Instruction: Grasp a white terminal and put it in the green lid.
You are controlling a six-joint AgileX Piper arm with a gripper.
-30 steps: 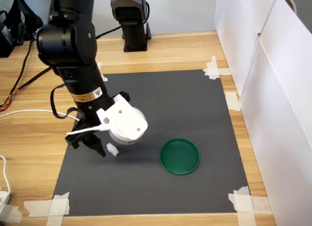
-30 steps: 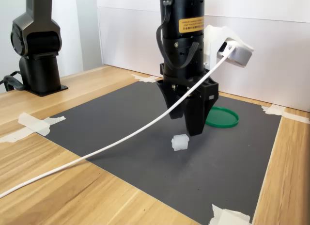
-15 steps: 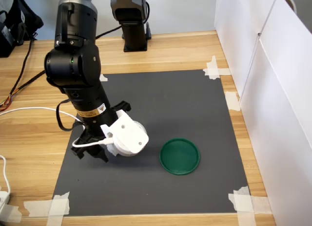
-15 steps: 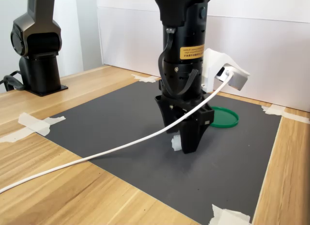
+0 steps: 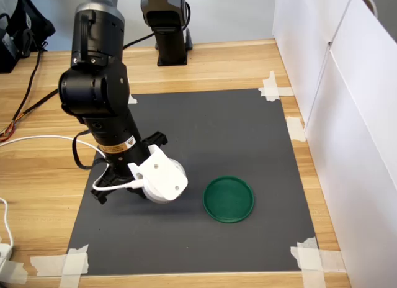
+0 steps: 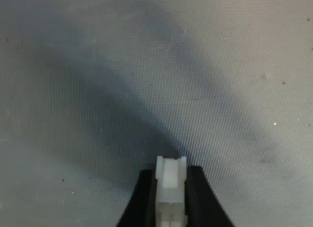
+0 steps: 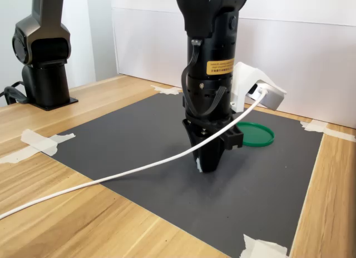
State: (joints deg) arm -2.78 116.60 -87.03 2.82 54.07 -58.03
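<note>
In the wrist view the white terminal (image 6: 170, 188) stands on the dark mat, pinched between my two black fingers (image 6: 198, 195), with my gripper (image 6: 170, 177) shut on it. In the second exterior view my gripper (image 7: 204, 165) points straight down, its tips on the mat (image 7: 139, 135), and only a white sliver of the terminal (image 7: 198, 164) shows at the fingers' edge. The green lid (image 5: 229, 199) lies flat and empty on the mat, to the first exterior view's right of my gripper; it also shows behind the arm as the green lid (image 7: 257, 134). In the first exterior view the wrist camera housing (image 5: 160, 176) hides the terminal.
A second black arm base (image 5: 166, 27) stands beyond the mat. White wall panels (image 5: 347, 114) line the first exterior view's right side. A white cable (image 7: 111, 174) trails from the wrist across the mat and the wood. White tape strips (image 5: 313, 257) hold the mat's corners.
My gripper came down from above the terminal onto the mat, and its fingers closed from open around the terminal. The green lid has not moved.
</note>
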